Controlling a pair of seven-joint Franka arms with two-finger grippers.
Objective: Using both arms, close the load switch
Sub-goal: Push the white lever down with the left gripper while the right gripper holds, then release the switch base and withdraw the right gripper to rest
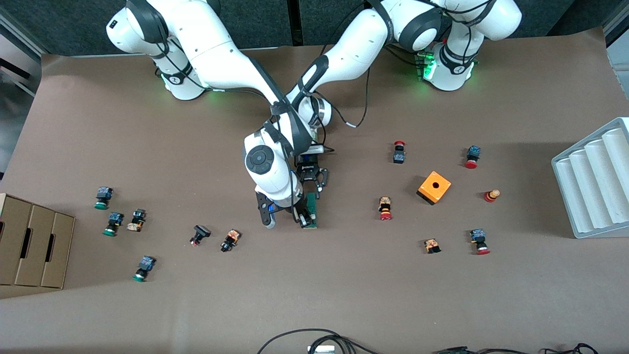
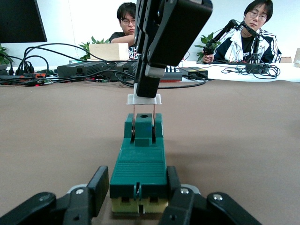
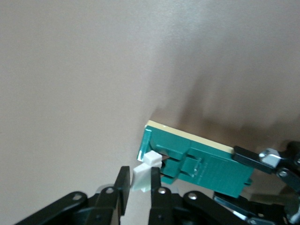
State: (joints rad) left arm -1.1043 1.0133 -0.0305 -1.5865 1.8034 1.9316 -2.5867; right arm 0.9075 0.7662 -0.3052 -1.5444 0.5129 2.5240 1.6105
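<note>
The dark-green load switch (image 1: pixel 312 205) lies in the middle of the table. My left gripper (image 1: pixel 311 189) is low at the end farther from the front camera, with its fingers (image 2: pixel 99 186) against both sides of the switch (image 2: pixel 140 164). My right gripper (image 1: pixel 304 218) is at the nearer end, shut on the white tab (image 3: pixel 143 176). The tab (image 2: pixel 144 99) stands raised above the switch body on two thin metal blades. In the right wrist view the switch (image 3: pixel 206 168) lies beside my right gripper (image 3: pixel 138 180).
An orange cube box (image 1: pixel 434 187) and several red-capped push buttons (image 1: pixel 385 208) lie toward the left arm's end. Green-capped buttons (image 1: pixel 113 223) and a cardboard box (image 1: pixel 29 246) are at the right arm's end. A white ribbed tray (image 1: pixel 594 182) sits at the table edge.
</note>
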